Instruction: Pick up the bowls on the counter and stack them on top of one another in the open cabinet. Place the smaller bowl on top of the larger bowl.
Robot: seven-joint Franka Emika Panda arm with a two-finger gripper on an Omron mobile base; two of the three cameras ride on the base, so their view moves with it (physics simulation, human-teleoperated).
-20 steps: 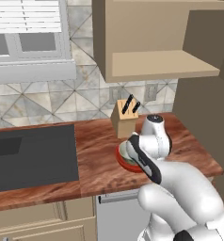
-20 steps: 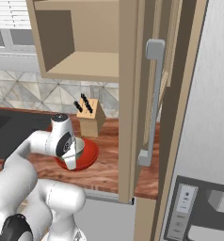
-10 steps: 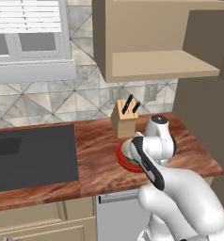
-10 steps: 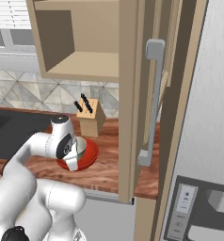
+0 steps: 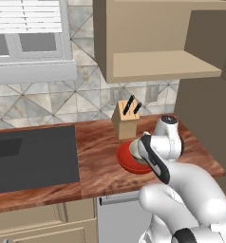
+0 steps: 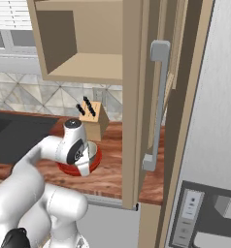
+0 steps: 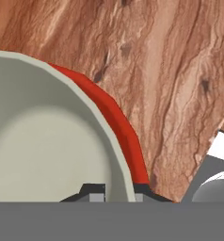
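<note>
On the counter (image 5: 98, 173) the smaller bowl (image 5: 135, 151), pale grey-green with a whitish inside (image 7: 43, 141), sits inside the larger bowl (image 5: 124, 162), which is wide and glossy red (image 7: 117, 117). My gripper (image 7: 117, 192) is shut on the smaller bowl's rim, one fingertip inside it and one outside against the red rim. In the right base view my white hand leans over the smaller bowl (image 6: 92, 148) and the larger bowl (image 6: 65, 168). The open cabinet (image 5: 157, 64) hangs above, its shelf (image 6: 90, 65) bare.
A wooden knife block (image 5: 125, 118) stands just behind the bowls. The dark sink (image 5: 34, 156) lies to the left. The cabinet's brown door (image 6: 137, 97) stands open at the right, with a tall grey-handled unit (image 6: 158, 97) beyond it.
My hand has shifted a little to the right over the bowls. The smaller bowl has moved with it, while the larger bowl stays about where it was on the counter.
</note>
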